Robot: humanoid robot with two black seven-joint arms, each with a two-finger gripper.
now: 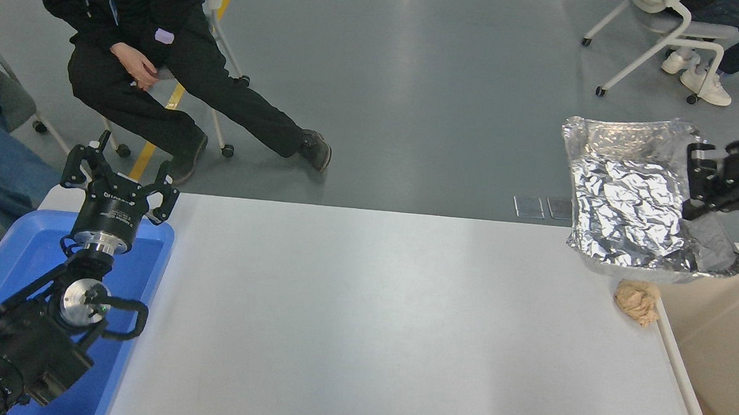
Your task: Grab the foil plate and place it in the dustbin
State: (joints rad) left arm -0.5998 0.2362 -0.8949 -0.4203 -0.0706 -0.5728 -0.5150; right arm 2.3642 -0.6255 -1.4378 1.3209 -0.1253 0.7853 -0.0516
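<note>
Right gripper point(701, 187), its arm cut off at the frame edge, clamps the foil plate point(634, 202) aloft, partly over the dustbin point(716, 327); left gripper point(119, 189) parked, fingers spread.

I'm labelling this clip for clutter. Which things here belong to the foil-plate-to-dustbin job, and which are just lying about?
Part of the job:
- foil plate, lifted clear of the table
- right end effector, shut on the plate's right rim
- dustbin, at the table's right edge

Just lying about:
- crumpled paper ball beside the bin
- blue tray
- left end effector, parked open over the tray
</note>
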